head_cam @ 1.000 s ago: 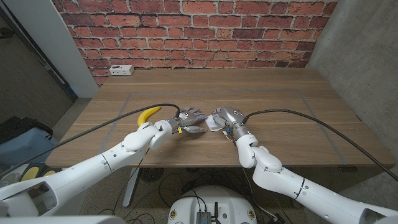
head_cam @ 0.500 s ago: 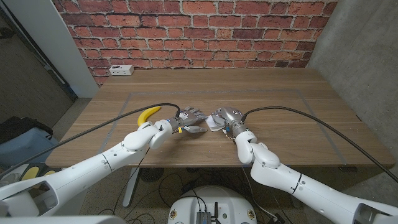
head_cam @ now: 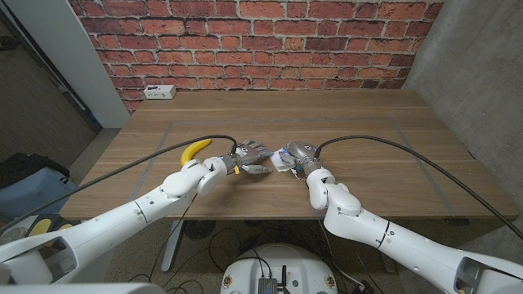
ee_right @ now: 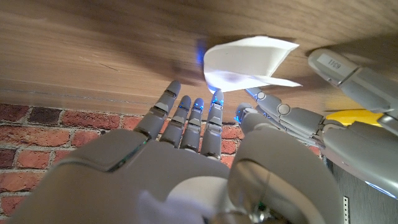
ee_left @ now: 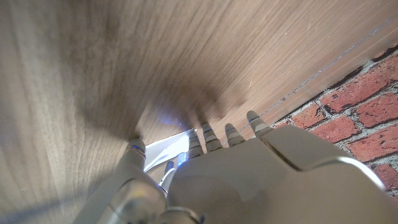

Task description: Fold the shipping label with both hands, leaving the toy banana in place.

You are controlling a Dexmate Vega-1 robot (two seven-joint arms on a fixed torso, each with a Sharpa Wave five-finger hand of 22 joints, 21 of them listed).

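The small white paper shipping label (head_cam: 279, 162) lies on the brown wooden table (head_cam: 359, 122), with one side lifted up and bent over, so the fold looks begun but not pressed flat; the left robot hand (head_cam: 249, 155) is just beside the label on one side and the right robot hand (head_cam: 299, 153) is just beside it on the other, so the label sits between them, likely so each robot hand can work one edge; in the right wrist view the label (ee_right: 247, 64) hangs in front of the right robot hand (ee_right: 186, 124), whose fingers reach out straight and apart and hold nothing; in the left wrist view the label (ee_left: 166, 151) shows by the fingers (ee_left: 205, 140) of the left robot hand, and I cannot tell if they pinch it or just touch it; the yellow curved toy banana (head_cam: 193, 151) lies near the label, beyond the left robot hand, away from the fold, so it can stay where it is.
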